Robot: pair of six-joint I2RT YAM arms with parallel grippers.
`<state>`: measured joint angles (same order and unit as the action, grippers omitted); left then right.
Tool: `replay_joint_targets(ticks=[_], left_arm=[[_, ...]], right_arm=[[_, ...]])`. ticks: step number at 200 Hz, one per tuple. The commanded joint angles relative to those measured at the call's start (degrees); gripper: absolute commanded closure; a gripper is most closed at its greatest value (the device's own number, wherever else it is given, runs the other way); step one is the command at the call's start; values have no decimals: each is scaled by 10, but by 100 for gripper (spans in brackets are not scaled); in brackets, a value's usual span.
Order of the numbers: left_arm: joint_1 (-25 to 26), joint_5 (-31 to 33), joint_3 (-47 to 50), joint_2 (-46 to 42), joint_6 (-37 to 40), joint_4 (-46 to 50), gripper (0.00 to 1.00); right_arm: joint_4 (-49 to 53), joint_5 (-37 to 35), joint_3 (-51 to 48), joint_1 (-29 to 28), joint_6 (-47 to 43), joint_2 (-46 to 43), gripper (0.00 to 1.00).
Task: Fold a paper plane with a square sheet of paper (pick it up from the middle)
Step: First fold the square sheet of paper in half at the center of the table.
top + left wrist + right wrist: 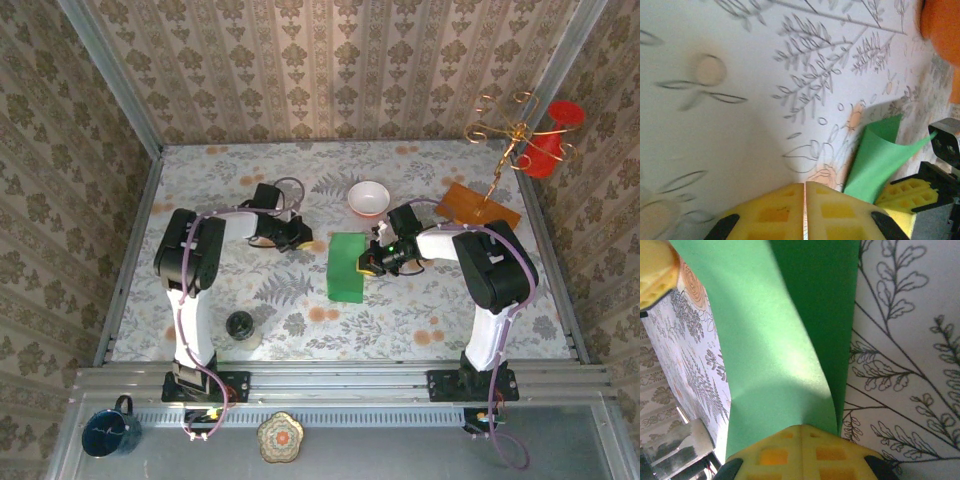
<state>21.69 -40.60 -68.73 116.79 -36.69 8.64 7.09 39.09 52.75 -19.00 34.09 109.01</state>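
Observation:
The square sheet of paper is bright green and lies mid-table, bent over on itself into a narrow upright rectangle. My right gripper sits at its right edge, shut on the paper. In the right wrist view the green sheet curls up out of my closed yellow fingertips, with a darker layer beneath. My left gripper rests just left of the paper's top corner, slightly open and empty. In the left wrist view, its yellow fingers nearly meet over bare tablecloth, and the raised, curled paper stands to the right.
A white bowl stands behind the paper. An orange-brown wooden board, a gold wire stand and a red object are at the back right. A dark jar sits front left. The walls are papered.

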Motion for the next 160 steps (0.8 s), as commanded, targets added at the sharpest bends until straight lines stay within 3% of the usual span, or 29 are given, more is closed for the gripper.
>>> replay_joint_targets(ticks=[1,43,70,108,160], left_arm=[[31,10,-5,-47,17,27,88],[106,0,-40,-18,-11,4,88],[114,8,-77,29,-13,16,88],[92,13,-110,75,-2,33,88],[12,33,-120,98,18,33,89]], right_arm=[[95,-199,-49,-11,-2,94,94],[95,-197,-46,-11,-3,96,95],[89,-195,-49,-11,-3,95,94],[89,-199,-52,-11,-2,94,94],[80,-205,-55,-11,0,90,94]])
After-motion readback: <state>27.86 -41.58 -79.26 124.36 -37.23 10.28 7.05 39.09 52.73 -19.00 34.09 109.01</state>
